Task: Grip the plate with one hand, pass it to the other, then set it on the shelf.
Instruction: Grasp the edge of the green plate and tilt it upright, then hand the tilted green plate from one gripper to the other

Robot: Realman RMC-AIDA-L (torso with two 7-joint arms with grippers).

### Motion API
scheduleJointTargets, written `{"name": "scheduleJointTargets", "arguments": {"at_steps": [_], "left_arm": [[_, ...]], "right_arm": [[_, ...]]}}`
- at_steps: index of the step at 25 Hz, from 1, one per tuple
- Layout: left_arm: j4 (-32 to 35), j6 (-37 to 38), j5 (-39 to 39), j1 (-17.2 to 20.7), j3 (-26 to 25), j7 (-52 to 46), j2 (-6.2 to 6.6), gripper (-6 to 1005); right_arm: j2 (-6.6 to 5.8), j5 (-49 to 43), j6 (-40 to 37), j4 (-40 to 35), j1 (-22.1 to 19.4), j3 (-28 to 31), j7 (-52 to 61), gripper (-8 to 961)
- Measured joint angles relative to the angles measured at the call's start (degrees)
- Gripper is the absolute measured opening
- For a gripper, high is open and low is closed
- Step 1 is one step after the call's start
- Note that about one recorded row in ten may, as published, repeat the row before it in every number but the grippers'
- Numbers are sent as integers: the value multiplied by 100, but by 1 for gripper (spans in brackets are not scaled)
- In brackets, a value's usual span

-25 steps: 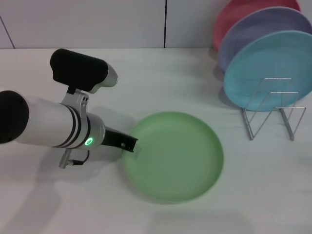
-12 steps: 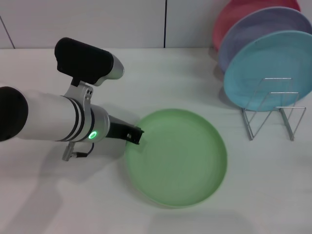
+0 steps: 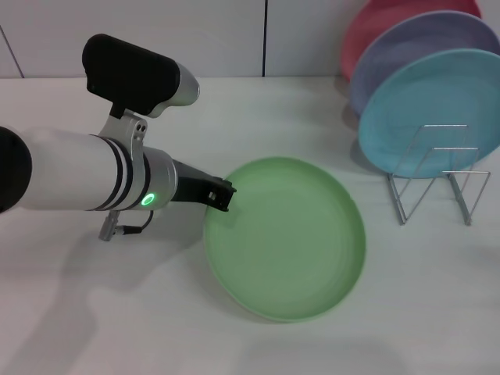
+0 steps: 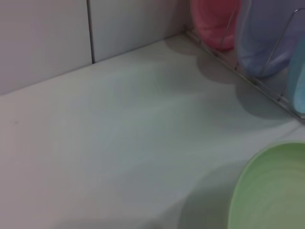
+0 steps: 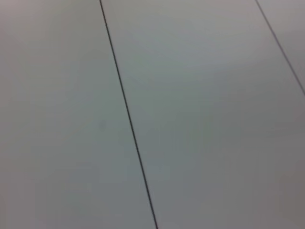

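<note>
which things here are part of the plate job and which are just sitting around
Part of the job:
- green plate, its left rim at the left end effector
- wire rack, front slots free

Just sitting around:
- teal plate, lavender plate and pink plate, standing in the rack
- white table

The right end effector is not in view.

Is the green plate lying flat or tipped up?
Tipped: the plate has its left rim raised at the left pincer, shadow beneath it.
</note>
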Motion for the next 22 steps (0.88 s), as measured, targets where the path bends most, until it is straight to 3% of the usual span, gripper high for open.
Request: {"name": "scheduleJointTargets", "arguments": {"at_steps": [7,12,16,17,18,19,22], "left_arm": [[-254,-42,-5,18,-46,56,4,35],[-476,-74,-8,32,-149,139,7,35],[-781,-46,28,104,-341,336,7,36],[-845,-13,32,123,-393,403,6,36],[-953,80,38,174,-499,523,3,36],[-953,80,38,174,-499,523,3,36],[-1102,160,44,242,-617,617,7,35]], "right_arm": [[3,-184,-98,-173,-6,-2,60,817],[0,-521,-697,-382,3,-3,299,817],[-34,-1374,-415,-1511,92,-1,1554,817],[-38,-1707,-109,-1984,153,-2,2008,817],[-24,-2509,649,-3113,311,-3,2956,817],[-24,-2509,649,-3113,311,-3,2956,817],[-22,-3942,1830,-4814,597,-88,4776,817]]}}
